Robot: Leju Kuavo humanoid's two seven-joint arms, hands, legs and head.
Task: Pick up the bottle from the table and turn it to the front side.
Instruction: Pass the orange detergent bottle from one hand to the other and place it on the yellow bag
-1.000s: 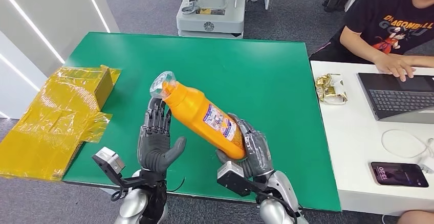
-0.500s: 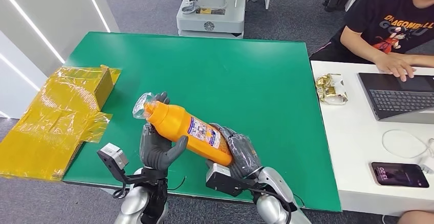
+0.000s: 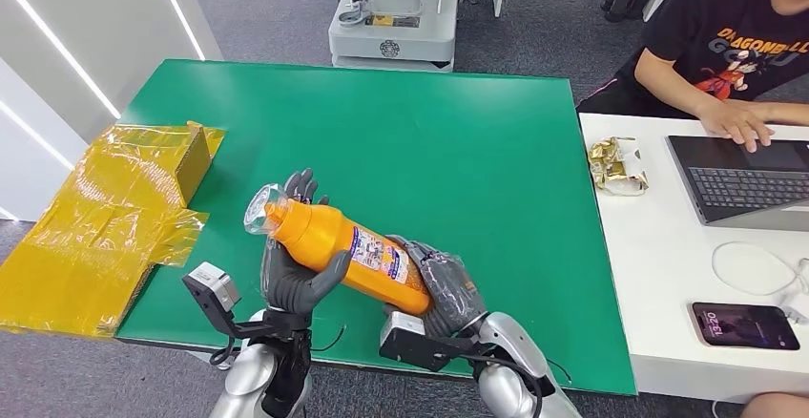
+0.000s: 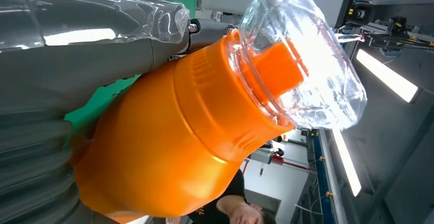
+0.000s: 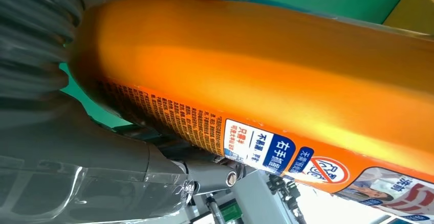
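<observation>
Orange plastic bottle with clear cap cover is off the green table, long axis slanted: base gripped in right hand, neck end between left hand's open fingers and thumb (label side partly up).

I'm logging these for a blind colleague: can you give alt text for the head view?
A robot holds an orange bottle tilted above a green table: the left hand open around its capped end, the right hand at its base. A yellow-wrapped box lies left; a person uses a laptop right.
</observation>
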